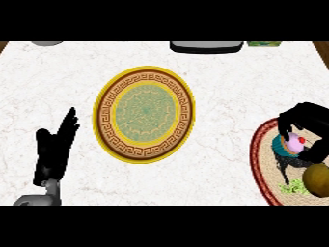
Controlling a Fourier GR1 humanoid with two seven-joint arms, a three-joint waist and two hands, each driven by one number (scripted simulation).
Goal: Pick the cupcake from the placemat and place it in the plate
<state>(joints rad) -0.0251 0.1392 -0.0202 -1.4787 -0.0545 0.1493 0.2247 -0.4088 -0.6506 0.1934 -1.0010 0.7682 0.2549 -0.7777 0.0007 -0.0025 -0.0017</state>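
Cupcake with pink frosting and teal wrapper (293, 143) sits on the round woven red-rimmed placemat (261, 159) at the worktop's right edge, and the right hand (313, 130) is curled round it. Gold-rimmed patterned plate (144, 114) lies to its left, mid-worktop. Left hand (55, 147) rests open near the left edge.

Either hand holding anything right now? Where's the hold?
Right hand is curled round the cupcake on the placemat, fingers at its sides by the frosting. Left hand is open, holding nothing.
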